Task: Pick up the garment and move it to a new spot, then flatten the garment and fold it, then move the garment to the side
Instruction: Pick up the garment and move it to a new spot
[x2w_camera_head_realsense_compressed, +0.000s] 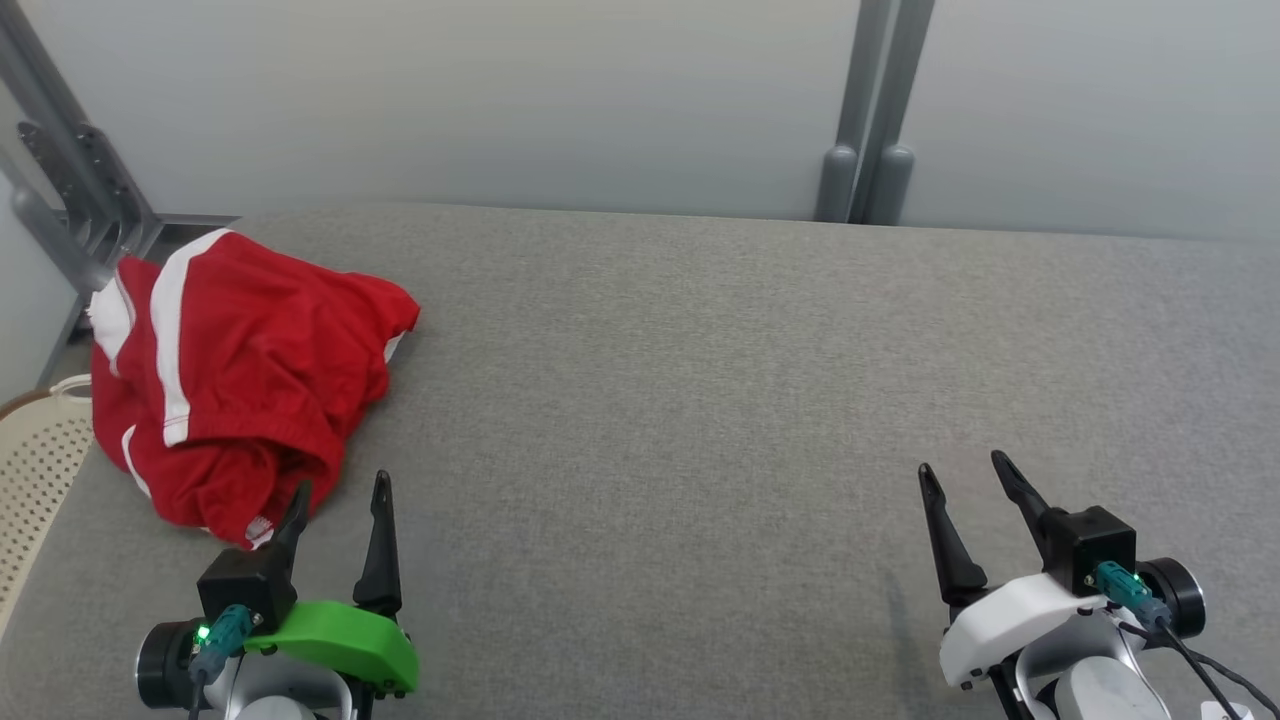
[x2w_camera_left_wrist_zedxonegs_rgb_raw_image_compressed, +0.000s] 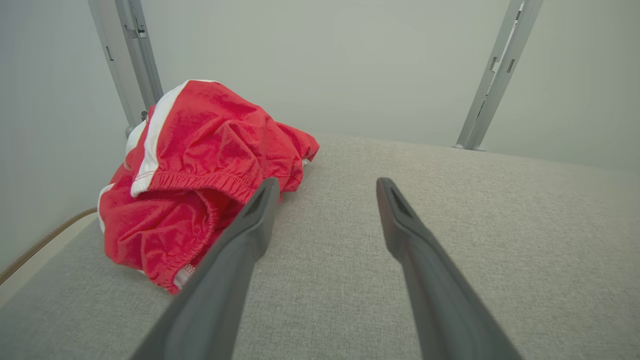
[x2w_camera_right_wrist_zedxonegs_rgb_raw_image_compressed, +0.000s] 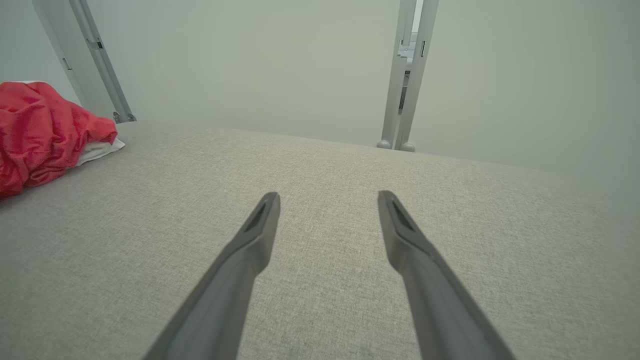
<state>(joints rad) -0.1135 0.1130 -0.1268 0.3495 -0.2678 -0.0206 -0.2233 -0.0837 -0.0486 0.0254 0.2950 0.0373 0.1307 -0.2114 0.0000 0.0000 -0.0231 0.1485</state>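
Nearest, the left end effector (x2w_camera_head_realsense_compressed: 342, 481) sits just in front of the garment (x2w_camera_head_realsense_compressed: 240, 370), its two dark fingers spread wide with nothing between them. The tip of its left finger (x2w_camera_head_realsense_compressed: 297, 505) is right at the garment's near hem, though I cannot tell whether it touches. In the left wrist view this end effector (x2w_camera_left_wrist_zedxonegs_rgb_raw_image_compressed: 326, 181) points past the garment's (x2w_camera_left_wrist_zedxonegs_rgb_raw_image_compressed: 200, 170) right side, over bare grey cloth. The right end effector (x2w_camera_head_realsense_compressed: 961, 462) is well to the right of the garment, also wide open and empty.

The garment is a crumpled red heap with white stripes and an elastic waistband. It lies on the grey fabric-covered table (x2w_camera_head_realsense_compressed: 700, 380), at its left edge. A cream perforated basket (x2w_camera_head_realsense_compressed: 35, 470) shows just left of the garment, below the table's edge. Behind the garment stands a slanted grey metal frame (x2w_camera_head_realsense_compressed: 70, 170). Far to the right of it, a pair of grey posts (x2w_camera_head_realsense_compressed: 875, 110) rises against the pale wall (x2w_camera_head_realsense_compressed: 500, 100).
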